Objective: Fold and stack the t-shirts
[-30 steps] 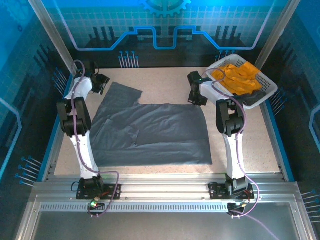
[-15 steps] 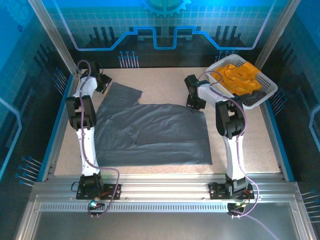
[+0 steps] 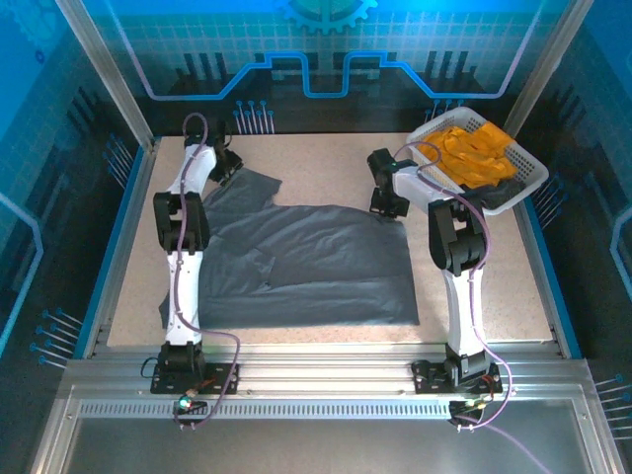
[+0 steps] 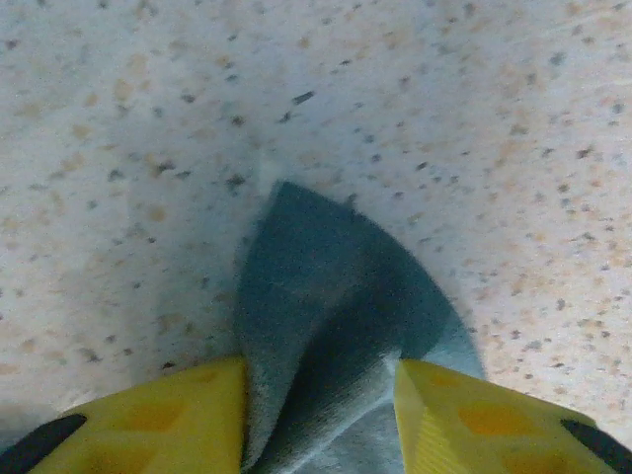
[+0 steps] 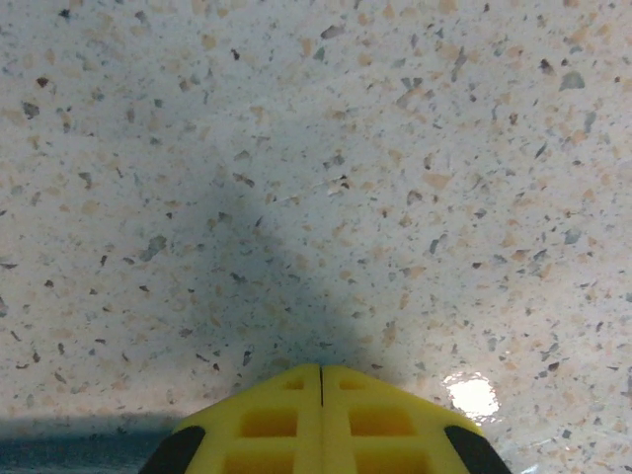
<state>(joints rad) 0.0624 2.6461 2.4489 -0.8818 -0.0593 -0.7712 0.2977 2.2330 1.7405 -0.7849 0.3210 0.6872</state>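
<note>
Right now the grey t-shirt (image 3: 296, 262) is lying spread flat on the table (image 3: 316, 163), and my left gripper (image 4: 321, 395) is closing on its far sleeve tip. My right gripper (image 5: 321, 380) is sitting at the shirt's far right corner, fingers pressed together. Orange-yellow t-shirts (image 3: 474, 148) are lying heaped in the white basket (image 3: 530, 182), far right.

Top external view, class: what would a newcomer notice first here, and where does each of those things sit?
The large grey t-shirt lies spread across the middle of the table, dark against its pale speckled surface. At the far right, a white basket holds a bright heap of orange-yellow t-shirts. The left gripper is closing on the grey shirt's far-left sleeve, and the right gripper sits shut at its far-right corner.
</note>
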